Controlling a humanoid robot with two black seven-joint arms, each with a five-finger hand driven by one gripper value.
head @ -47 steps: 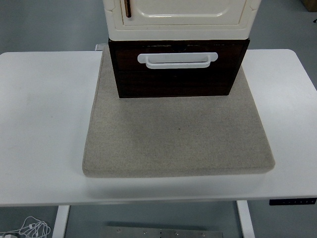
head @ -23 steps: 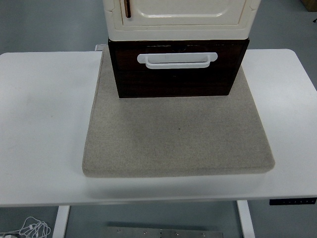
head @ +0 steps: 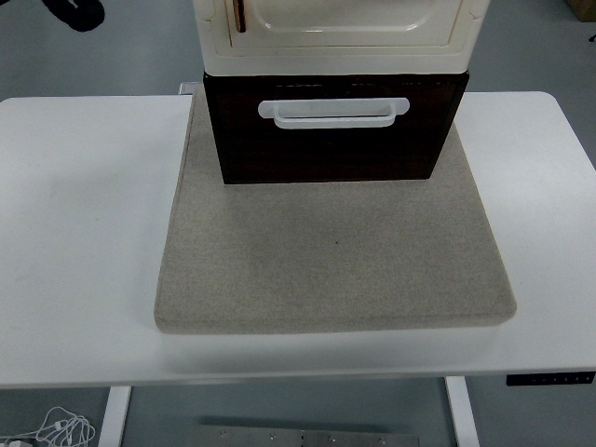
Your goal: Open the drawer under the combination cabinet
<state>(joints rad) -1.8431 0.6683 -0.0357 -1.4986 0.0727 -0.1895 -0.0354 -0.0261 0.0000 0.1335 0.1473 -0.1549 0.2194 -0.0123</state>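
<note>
A cream cabinet [head: 335,37] stands at the back of a grey felt mat [head: 335,251]. Under it is a dark brown drawer [head: 326,154] with a wide white handle [head: 333,112] across its front. The drawer front sits level with its dark frame, so it looks closed. A small brown latch [head: 240,14] shows on the cabinet door above. Neither of my hands is in the picture.
The mat lies in the middle of the white table [head: 84,233], with bare tabletop to its left and right. A dark rounded shape [head: 79,11] shows over the floor at the top left edge; I cannot tell what it is.
A dark shape has come into view at the top left corner. The cabinet, drawer and mat have not moved.
</note>
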